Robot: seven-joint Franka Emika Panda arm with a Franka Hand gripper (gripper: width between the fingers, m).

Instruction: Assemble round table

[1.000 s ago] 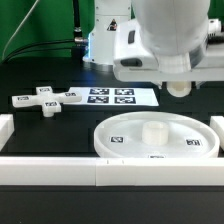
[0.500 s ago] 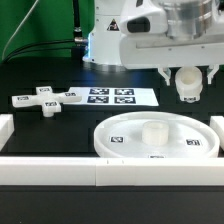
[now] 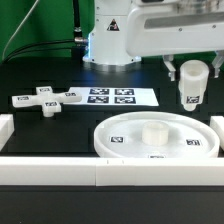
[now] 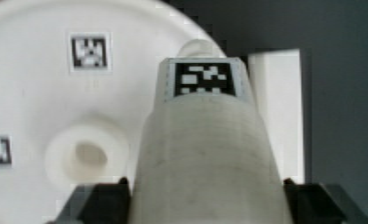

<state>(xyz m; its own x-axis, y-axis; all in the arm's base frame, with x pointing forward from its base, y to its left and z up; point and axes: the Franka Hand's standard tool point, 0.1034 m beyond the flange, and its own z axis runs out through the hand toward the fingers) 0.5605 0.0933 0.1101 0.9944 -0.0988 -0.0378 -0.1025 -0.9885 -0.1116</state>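
Note:
The large rimmed round disc (image 3: 155, 139) lies flat on the black table near the front, its central hub (image 3: 155, 130) pointing up. My gripper (image 3: 193, 72) is shut on the short thick cylinder leg (image 3: 193, 87) and holds it upright in the air, above and behind the disc's right edge in the exterior view. The wrist view shows the leg (image 4: 207, 140) between the dark fingers (image 4: 106, 200), with the disc (image 4: 74, 90) and its hub hole (image 4: 87, 155) below. The cross-shaped piece (image 3: 45, 100) lies on the table at the exterior view's left.
The marker board (image 3: 118, 96) lies behind the disc. Long white border bars run along the front (image 3: 100, 172) and stand at the left (image 3: 6, 128) and right (image 3: 217, 125) edges. The robot base (image 3: 110, 40) stands at the back.
The gripper has risen and turned with the leg still upright, moving slightly right. The disc and cross-shaped piece have not moved.

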